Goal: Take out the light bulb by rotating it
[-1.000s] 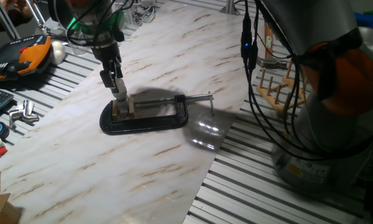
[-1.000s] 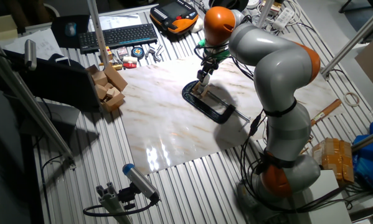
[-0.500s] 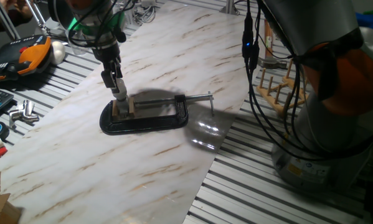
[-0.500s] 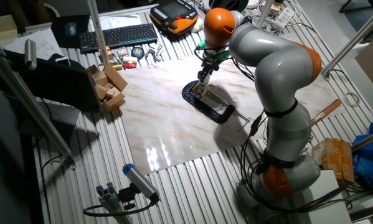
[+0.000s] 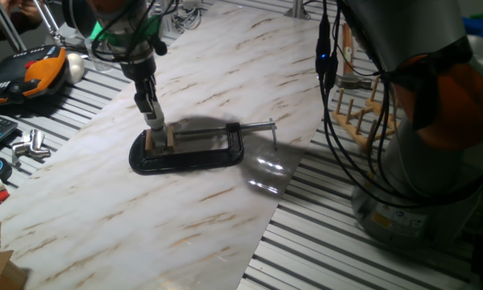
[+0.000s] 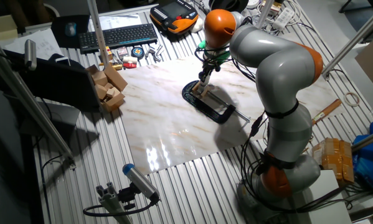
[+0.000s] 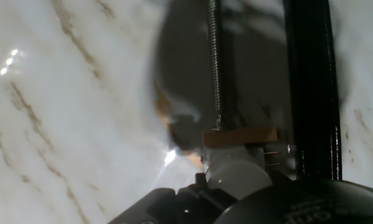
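Fingers (image 5: pixel 155 121) pinch the light bulb (image 7: pixel 236 176), a small frosted white globe, standing between wooden blocks in a black clamp (image 5: pixel 189 147) on the marble bench (image 5: pixel 144 217).

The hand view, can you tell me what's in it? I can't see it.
A frosted white light bulb sits at the bottom, right at the robot's dark hand. Behind it, a black clamp with a long screw lies on a marble board.
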Controlling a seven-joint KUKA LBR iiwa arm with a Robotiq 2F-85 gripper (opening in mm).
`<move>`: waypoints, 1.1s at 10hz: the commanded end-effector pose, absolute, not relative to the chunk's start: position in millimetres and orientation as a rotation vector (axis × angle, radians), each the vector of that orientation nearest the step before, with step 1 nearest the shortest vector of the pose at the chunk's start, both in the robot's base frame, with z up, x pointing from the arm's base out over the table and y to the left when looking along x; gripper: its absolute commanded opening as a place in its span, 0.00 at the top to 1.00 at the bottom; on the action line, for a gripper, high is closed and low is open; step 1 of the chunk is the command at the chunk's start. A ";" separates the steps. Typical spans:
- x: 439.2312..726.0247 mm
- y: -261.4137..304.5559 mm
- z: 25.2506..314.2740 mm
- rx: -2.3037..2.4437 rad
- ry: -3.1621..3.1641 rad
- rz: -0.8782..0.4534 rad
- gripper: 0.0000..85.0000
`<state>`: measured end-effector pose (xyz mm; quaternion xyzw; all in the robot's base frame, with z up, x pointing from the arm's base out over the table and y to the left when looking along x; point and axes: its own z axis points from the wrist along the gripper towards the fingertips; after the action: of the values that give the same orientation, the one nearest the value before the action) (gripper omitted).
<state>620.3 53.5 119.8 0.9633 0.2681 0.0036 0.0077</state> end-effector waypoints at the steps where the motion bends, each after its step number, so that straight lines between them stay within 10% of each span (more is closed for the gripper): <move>1: 620.5 53.4 120.4 3.003 0.850 0.024 1.00; 11: 620.6 53.5 122.2 2.867 1.207 0.098 1.00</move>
<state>620.5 53.5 122.2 0.9207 0.3887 0.0318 0.0154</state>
